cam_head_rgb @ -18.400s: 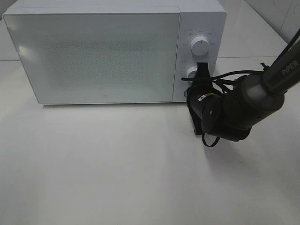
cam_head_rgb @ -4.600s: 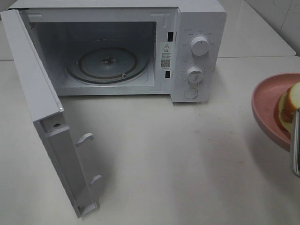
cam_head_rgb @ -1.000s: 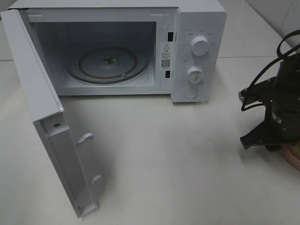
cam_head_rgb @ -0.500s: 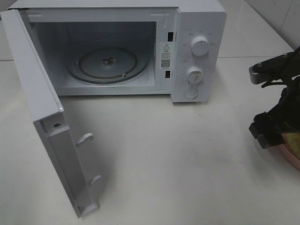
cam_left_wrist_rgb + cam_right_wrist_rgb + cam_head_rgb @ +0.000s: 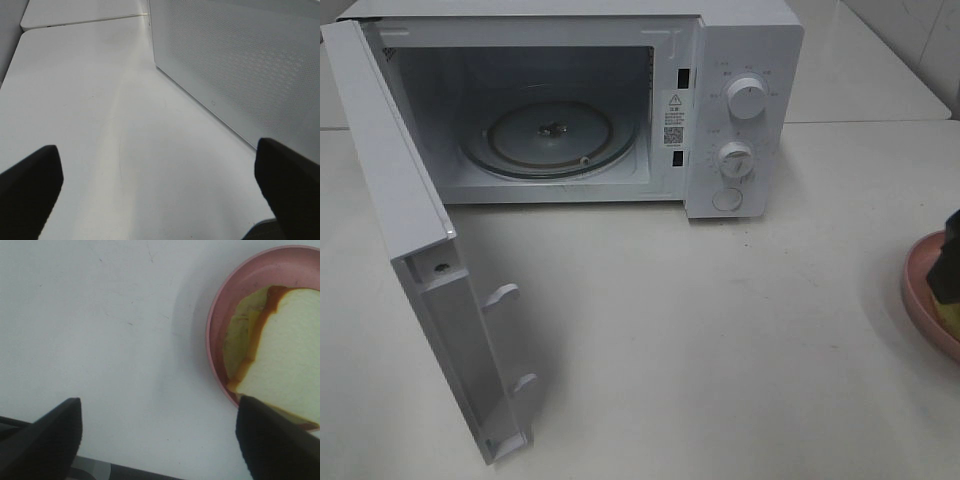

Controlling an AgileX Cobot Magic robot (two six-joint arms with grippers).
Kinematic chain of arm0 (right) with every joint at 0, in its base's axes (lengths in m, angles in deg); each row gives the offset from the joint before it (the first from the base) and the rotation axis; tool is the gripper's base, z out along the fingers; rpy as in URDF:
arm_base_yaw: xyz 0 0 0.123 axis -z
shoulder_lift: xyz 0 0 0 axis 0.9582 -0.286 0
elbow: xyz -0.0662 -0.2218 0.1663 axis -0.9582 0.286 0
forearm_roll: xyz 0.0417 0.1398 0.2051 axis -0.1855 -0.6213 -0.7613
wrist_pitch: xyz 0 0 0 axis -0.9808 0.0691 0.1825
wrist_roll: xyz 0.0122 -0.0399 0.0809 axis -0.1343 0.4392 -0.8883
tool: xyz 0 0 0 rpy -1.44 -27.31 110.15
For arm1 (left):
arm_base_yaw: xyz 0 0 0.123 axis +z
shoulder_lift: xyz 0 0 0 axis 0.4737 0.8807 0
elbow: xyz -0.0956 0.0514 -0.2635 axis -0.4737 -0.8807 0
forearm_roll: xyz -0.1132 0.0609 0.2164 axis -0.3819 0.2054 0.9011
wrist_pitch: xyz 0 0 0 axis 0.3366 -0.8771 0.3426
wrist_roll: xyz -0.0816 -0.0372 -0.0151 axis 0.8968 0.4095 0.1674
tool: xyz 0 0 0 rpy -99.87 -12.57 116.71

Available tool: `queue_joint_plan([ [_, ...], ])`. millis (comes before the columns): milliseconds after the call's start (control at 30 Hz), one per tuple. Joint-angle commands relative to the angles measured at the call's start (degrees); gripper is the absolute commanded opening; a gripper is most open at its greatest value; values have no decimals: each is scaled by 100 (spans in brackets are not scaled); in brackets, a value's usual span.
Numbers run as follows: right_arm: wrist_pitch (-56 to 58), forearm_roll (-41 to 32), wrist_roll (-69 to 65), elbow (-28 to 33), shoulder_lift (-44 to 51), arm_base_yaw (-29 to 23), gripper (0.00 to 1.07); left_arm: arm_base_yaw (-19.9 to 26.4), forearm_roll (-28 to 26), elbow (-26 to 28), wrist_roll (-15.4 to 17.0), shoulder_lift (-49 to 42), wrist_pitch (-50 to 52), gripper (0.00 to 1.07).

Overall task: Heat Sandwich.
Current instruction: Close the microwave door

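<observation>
You have the white box-shaped microwave [image 5: 570, 110] standing at the back of the pale counter [image 5: 720, 350] with its door [image 5: 420, 270] swung fully out on the left hinge, so the cavity and its round glass turntable [image 5: 550, 135] lie bare and ready to take food. Nothing is inside yet; by my reading the heating step has not begun.

The small stacked sandwich of white bread with tan crust and yellow-green filling [image 5: 280, 345] lies on the round pink plate [image 5: 225, 315], which sits on the counter well to the right of the microwave, apart from it. That placement leaves the approach to the open cavity free.

Your right claw [image 5: 157, 430] stands spread wide just beside the plate's rim, one dark finger [image 5: 277, 440] overlapping the plate edge and the other out over bare counter; it holds nothing. Your left claw [image 5: 160, 185] is likewise spread wide and empty, low over the counter next to the door's dotted outer face [image 5: 240, 65], probably parked there out of the way.

The high view shows only a sliver of the plate at its right edge, partly behind a dark shape; the right wrist view alone shows the sandwich clearly. The left claw does not appear in the high view at all.
</observation>
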Motion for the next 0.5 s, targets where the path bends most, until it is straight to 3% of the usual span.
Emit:
queue_joint_plan([
  [33,418,-34,109,-17,430,17,79,11,-23,-17,17,-132,92,101],
  [267,945,-34,109,17,1140,17,78,11,-23,-17,17,-132,92,101],
  [500,1192,-40,115,447,2573,92,78,11,-23,-17,17,-132,92,101],
])
